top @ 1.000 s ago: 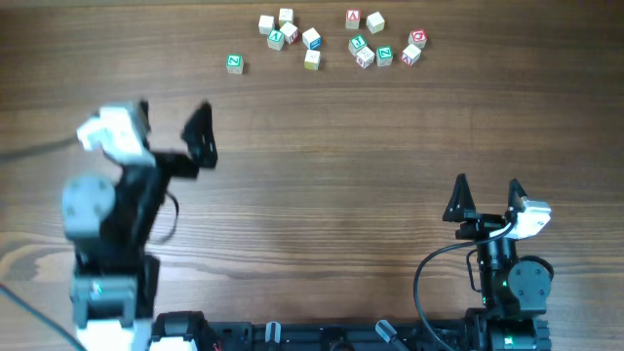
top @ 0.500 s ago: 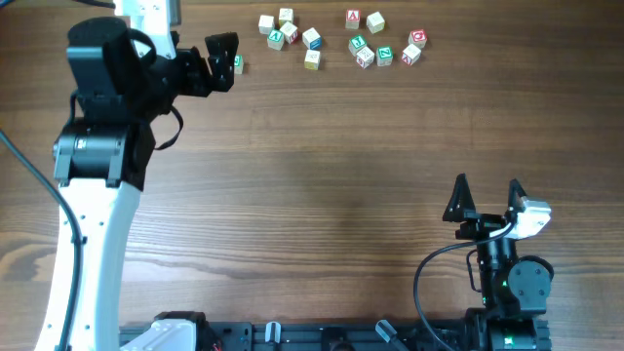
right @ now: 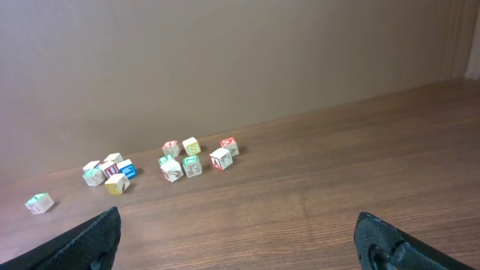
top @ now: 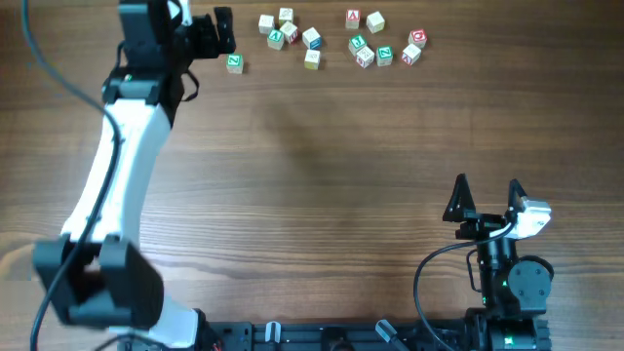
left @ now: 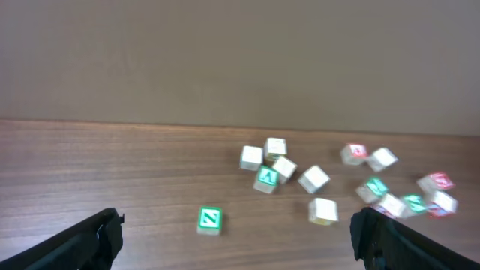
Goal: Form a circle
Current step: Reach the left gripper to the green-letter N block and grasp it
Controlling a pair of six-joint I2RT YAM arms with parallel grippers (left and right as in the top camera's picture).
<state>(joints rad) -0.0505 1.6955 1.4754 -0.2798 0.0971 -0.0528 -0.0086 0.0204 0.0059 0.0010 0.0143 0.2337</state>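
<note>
Circle (top: 366, 57) was only tight knot of about a dozen lettered cubes at far table edge, no ring yet. My left pincer (top: 226, 37) had swung out from near base, jaws wide, empty, lone green cube (top: 234, 63) just beside. Judged: first pick near. Right pincer (top: 487, 185) was wide, empty, by base. Wood-grain table (top: 322, 195); plain brown wall (left: 240, 60) behind.

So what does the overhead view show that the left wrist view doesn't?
Only overhead: the whole left arm stretched to the far edge, and the right gripper open near the front edge. Only left wrist: the plain wall behind the table, and its own fingers spread wide at the bottom corners. Both: the scattered lettered cubes, with one green cube lying apart on the left.
</note>
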